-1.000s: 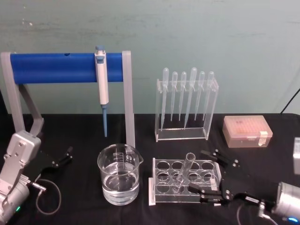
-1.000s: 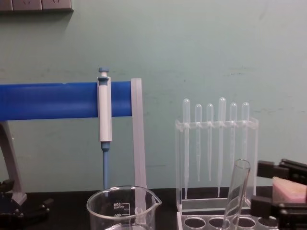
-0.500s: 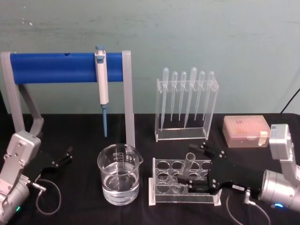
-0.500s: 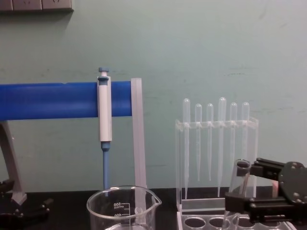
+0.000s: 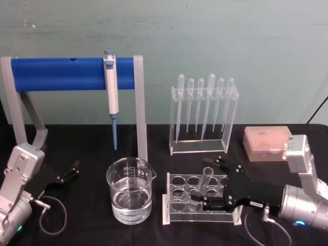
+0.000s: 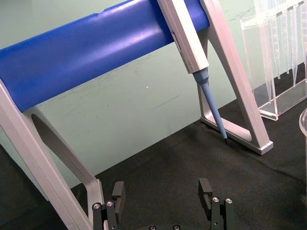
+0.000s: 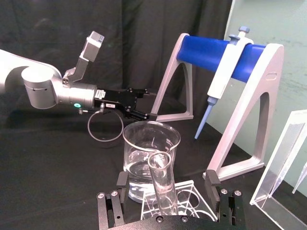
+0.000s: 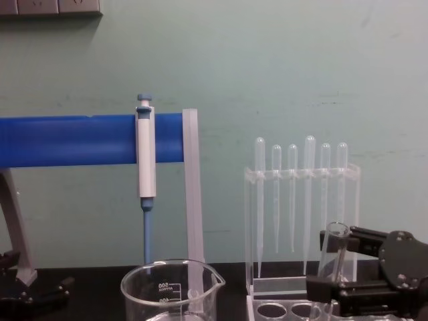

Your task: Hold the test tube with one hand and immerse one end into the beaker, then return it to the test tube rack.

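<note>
Black cloth tabletop point(image 5: 87, 143); clear round-bottomed glass test tube point(image 5: 204, 183) leans in holed rack point(image 5: 177, 212), near water-filled spouted beaker point(image 5: 129, 192). R gripper point(image 5: 209, 179) spread, fingers straddling tube w/o contact, further in than 0.5 s ago. L gripper point(image 6: 163, 191) spread, parked left.

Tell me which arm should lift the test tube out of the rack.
Right. The right gripper is at the rack, its open jaws on either side of the test tube. The left gripper rests far off, beyond the beaker on the robot's left.
</note>
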Available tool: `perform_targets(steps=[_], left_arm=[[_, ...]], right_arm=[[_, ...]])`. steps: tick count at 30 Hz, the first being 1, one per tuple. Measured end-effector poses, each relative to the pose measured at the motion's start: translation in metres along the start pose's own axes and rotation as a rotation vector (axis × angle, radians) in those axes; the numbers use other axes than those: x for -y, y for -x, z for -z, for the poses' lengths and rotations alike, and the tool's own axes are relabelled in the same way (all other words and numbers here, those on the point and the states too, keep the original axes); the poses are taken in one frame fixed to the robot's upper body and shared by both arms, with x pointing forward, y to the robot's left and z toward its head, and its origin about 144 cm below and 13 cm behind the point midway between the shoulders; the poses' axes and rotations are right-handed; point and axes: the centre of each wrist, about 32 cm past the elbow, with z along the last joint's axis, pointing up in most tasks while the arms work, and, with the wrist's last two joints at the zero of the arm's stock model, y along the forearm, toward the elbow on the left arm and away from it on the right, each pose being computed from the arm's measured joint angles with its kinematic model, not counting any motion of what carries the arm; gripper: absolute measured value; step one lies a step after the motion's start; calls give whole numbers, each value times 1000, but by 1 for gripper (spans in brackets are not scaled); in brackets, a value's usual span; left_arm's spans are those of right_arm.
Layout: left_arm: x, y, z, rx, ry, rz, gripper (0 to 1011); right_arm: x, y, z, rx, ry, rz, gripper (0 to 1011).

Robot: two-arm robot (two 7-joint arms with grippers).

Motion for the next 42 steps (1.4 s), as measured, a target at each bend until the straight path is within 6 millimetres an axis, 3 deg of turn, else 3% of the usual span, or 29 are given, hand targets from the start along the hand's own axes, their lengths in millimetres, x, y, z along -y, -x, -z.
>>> perform_targets(steps=[8,12,34,42], left_arm=[[0,0,0,0,0,0,1000],[0,0,0,0,0,0,1000],[0,0,0,0,0,0,1000],[0,0,0,0,0,0,1000]], right_arm=[[0,0,1,-1,2,2,998],[0,0,0,1,1,2,931],[0,0,-1,2,-2,1,239],[0,0,-1,2,-2,1,226]])
